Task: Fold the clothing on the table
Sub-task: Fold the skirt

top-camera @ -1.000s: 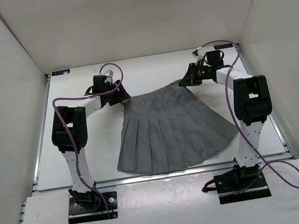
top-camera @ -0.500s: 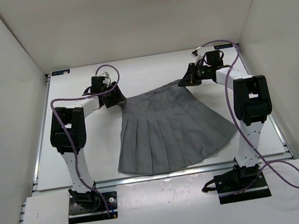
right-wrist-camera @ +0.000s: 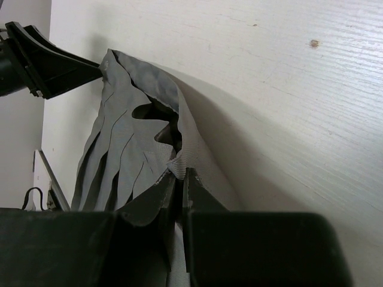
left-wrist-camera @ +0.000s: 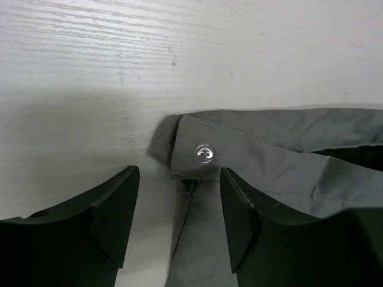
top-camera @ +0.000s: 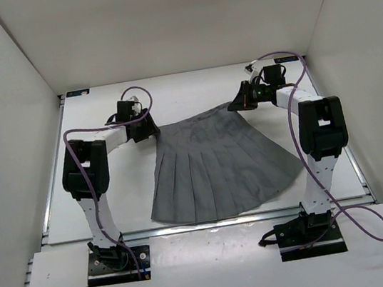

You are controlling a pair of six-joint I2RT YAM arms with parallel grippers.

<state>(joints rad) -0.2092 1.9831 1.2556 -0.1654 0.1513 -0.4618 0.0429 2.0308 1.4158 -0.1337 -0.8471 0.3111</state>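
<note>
Grey skirt point(top-camera: 217, 168) beside outstretched left arm point(top-camera: 107, 136)

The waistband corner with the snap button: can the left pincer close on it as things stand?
Probably yes: the left pincer is open, the waistband corner lies just ahead of its fingers, uncovered.

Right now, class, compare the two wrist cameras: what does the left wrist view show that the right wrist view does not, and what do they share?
Only the left wrist view: a clear snap button at the end of the waistband, with the open left tool on either side of that corner. Only the right wrist view: the right tool shut on the waistband, with fabric bunched and raised beside it. Both: the grey skirt on the white table.
</note>
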